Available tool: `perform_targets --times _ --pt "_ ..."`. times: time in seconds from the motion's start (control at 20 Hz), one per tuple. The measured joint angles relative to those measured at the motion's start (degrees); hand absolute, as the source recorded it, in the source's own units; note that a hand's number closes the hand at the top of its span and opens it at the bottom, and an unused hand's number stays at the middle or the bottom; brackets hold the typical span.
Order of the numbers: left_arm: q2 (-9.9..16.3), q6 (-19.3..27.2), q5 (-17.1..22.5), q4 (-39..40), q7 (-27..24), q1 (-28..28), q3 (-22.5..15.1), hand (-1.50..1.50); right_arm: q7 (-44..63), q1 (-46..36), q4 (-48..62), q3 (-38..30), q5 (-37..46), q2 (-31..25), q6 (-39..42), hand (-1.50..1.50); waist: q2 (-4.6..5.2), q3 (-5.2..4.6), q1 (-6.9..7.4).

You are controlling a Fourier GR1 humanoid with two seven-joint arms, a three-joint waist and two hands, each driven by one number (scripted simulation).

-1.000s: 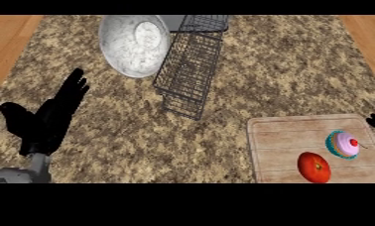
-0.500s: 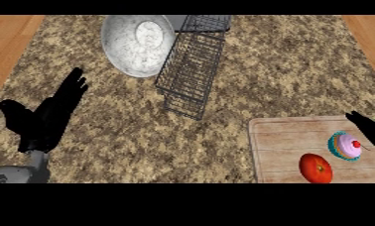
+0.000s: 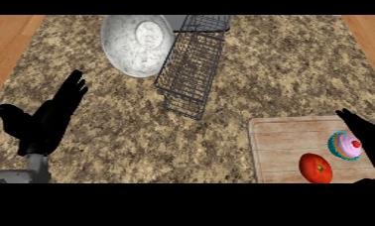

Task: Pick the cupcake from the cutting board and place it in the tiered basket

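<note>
The cupcake (image 3: 345,145), with teal wrapper, pink frosting and a red cherry, sits on the wooden cutting board (image 3: 285,141) at the lower right. My right hand (image 3: 362,131) comes in from the right edge just beside the cupcake, fingers straight and open, nothing held. The black wire tiered basket (image 3: 193,64) stands at the top centre of the counter. My left hand (image 3: 48,118) rests open at the lower left, fingers pointing up, far from the board.
A red tomato (image 3: 316,168) lies on the board just in front and left of the cupcake. A large grey metal bowl (image 3: 137,44) leans against the basket's left side. Wooden floor strips show at both top corners.
My right hand has come further into view from the right edge, its fingers now reaching past the cupcake's far side. The left hand has barely moved.
</note>
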Motion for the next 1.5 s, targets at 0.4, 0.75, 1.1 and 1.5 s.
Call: perform_targets --times 0.4,0.75,1.1,1.5 --pt "-1.71 -2.17 -2.06 1.72 0.28 -1.14 2.47 0.00 -6.10 -0.79 6.30 -3.20 6.66 3.74 -3.53 -1.50 -0.02 -0.02 -0.13" --pt "-2.96 -2.95 -2.98 -1.09 1.51 0.25 2.91 0.00 -6.98 -3.93 10.85 -2.59 8.34 4.54 2.68 1.50 -0.11 -0.19 0.12" --pt "-4.23 -3.38 -4.64 -1.00 2.09 -0.35 3.99 0.00 -11.55 -6.62 14.30 -2.30 14.32 4.13 2.08 1.50 -0.24 -0.37 0.12" --pt "-5.72 -4.11 -6.09 -0.52 2.97 -1.58 4.51 0.00 -15.13 -13.86 25.09 -4.12 18.76 5.86 -0.53 1.50 -0.25 -0.45 0.31"
